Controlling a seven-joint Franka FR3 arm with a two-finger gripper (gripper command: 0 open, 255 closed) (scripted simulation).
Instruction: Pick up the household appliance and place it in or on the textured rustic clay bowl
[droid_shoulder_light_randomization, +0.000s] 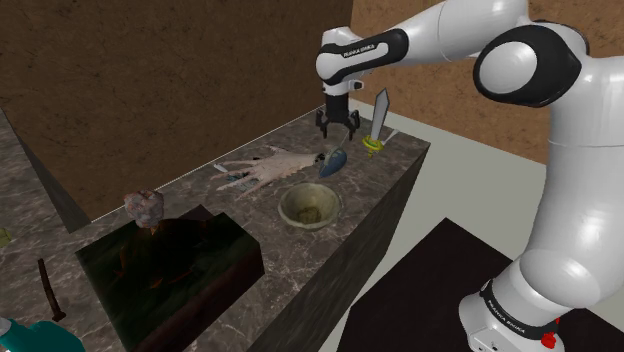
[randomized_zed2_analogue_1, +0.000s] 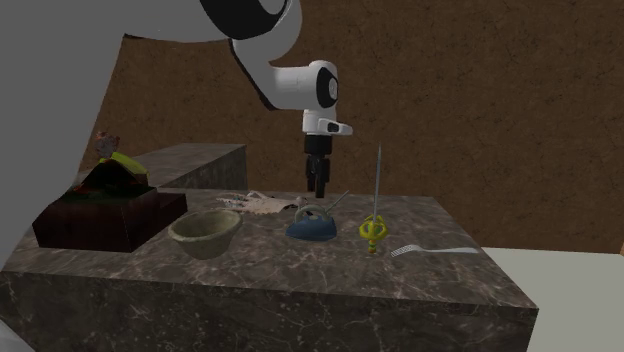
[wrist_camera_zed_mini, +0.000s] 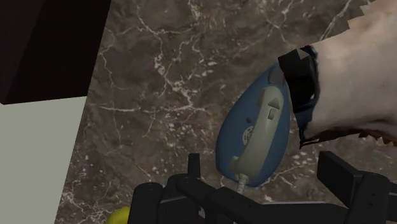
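Dark veined marble formed the counter (droid_shoulder_light_randomization: 255, 212), which ran from the shoulder view's lower left up to a corner at its upper right. Toward the left end a thin dark stick (droid_shoulder_light_randomization: 48, 288) lay on the stone, and next to it sat a big dark block (droid_shoulder_light_randomization: 170, 265) with a lumpy brownish rock (droid_shoulder_light_randomization: 145, 208) at its far edge. Past the block a pale, ragged-edged flat thing (droid_shoulder_light_randomization: 262, 168) sprawled toward the counter's back edge; what it was I could not tell. The bowl (droid_shoulder_light_randomization: 308, 206), dull olive-tan, stood upright just inside the front edge, the one facing the stand, apart from both the block and the pale thing. The blue iron (droid_shoulder_light_randomization: 333, 160) rested on the counter beyond the bowl, near it but not touching. Its grey-beige handle faced up in the wrist view, and one end met the pale thing's rim. The hand (droid_shoulder_light_randomization: 338, 128) hung straight above the iron, pointing down, its fingers (wrist_camera_zed_mini: 194, 170) spread wide and released, grasping nothing. In the wrist view the iron lay between them and touched neither, and the second exterior view showed a gap between fingertips and iron. Further right a small dagger (droid_shoulder_light_randomization: 378, 120) stood upright on its yellow-green hilt, blade up, near the counter's end corner. A pale fork (randomized_zed2_analogue_1: 435, 249) lay flat beside it at that end.
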